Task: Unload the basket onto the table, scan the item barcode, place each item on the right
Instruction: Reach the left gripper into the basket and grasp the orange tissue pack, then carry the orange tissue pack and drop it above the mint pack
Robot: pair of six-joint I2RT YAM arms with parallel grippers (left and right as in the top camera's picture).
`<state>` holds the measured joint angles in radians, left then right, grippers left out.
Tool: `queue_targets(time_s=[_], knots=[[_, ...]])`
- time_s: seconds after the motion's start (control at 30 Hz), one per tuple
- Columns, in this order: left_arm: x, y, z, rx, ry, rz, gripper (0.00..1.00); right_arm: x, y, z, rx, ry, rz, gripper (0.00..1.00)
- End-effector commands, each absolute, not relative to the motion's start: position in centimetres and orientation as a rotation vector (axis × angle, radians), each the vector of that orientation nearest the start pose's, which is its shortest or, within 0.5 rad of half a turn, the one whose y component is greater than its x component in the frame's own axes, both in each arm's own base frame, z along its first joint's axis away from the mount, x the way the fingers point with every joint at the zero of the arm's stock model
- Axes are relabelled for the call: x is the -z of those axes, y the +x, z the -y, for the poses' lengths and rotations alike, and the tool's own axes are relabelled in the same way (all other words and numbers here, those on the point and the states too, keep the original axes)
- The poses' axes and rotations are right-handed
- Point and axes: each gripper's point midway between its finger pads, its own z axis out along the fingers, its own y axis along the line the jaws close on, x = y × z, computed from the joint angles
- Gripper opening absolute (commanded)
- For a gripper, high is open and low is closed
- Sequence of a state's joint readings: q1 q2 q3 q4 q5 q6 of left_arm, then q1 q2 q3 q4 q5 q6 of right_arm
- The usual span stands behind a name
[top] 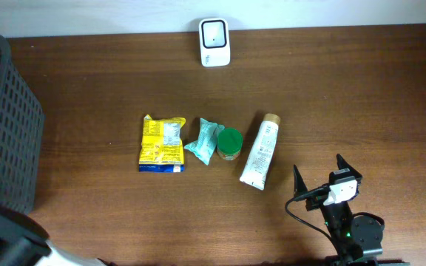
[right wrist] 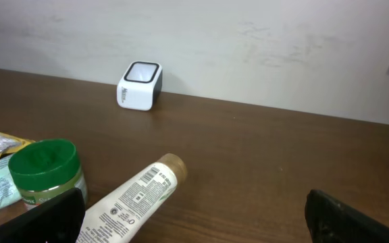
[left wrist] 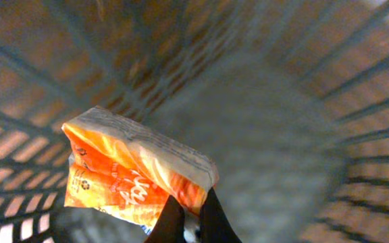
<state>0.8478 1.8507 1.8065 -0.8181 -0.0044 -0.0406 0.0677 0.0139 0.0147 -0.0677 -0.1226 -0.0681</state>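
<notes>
Overhead: we see the scanner (top: 214,42) at the far table edge and the basket (top: 6,125) at the left. A yellow packet (top: 162,144), teal packet (top: 203,140), green-lidded jar (top: 229,143) and white tube (top: 260,151) lie in a row at centre. The right gripper (top: 318,164) sits near right, spread wide and holding nothing.

Left wrist: the left gripper (left wrist: 193,206) is clamped on a corner of the orange packet (left wrist: 127,172), inside the basket.

Right wrist: the scanner stands far left, and the tube lies near.

Colours showing
Orange-and-white packet (left wrist: 130,172) is standing out against dark grid basket (left wrist: 296,128); yellow bag (top: 161,144), teal pouch (top: 203,140), green lid (top: 230,140), white tube (top: 260,153) are dotting brown table (top: 346,89).
</notes>
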Motion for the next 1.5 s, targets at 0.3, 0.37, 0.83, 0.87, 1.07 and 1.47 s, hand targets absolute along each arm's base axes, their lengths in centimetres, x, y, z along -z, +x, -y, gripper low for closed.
queue_targets(time_s=[0.3, 0.37, 0.83, 0.87, 1.07, 1.47], knots=[[-41.2, 33.7, -20.3, 0.075, -0.613, -1.938, 0.00, -15.9, 24.3, -3.7, -0.098, -0.207, -1.623, 0.98], [-42.1, 34.3, -16.1, 0.124, -0.504, -1.962, 0.00, -15.9, 24.3, -3.7, -0.098, -0.207, -1.623, 0.98], [-27.5, 36.6, 8.1, 0.389, 0.228, -2.465, 0.00, -15.9, 24.3, -3.7, -0.098, -0.207, -1.623, 0.98], [-26.2, 36.8, 9.1, 0.374, 0.264, -2.486, 0.00, -15.9, 24.3, -3.7, -0.098, -0.207, -1.623, 0.98], [-17.0, 38.5, 14.2, 0.172, 0.562, -2.588, 0.00, -15.9, 24.3, -3.7, -0.098, -0.207, -1.623, 0.98], [-6.7, 41.7, 17.2, 0.040, 0.722, -2.666, 0.00, -15.9, 24.3, -3.7, -0.098, -0.207, -1.623, 0.98]])
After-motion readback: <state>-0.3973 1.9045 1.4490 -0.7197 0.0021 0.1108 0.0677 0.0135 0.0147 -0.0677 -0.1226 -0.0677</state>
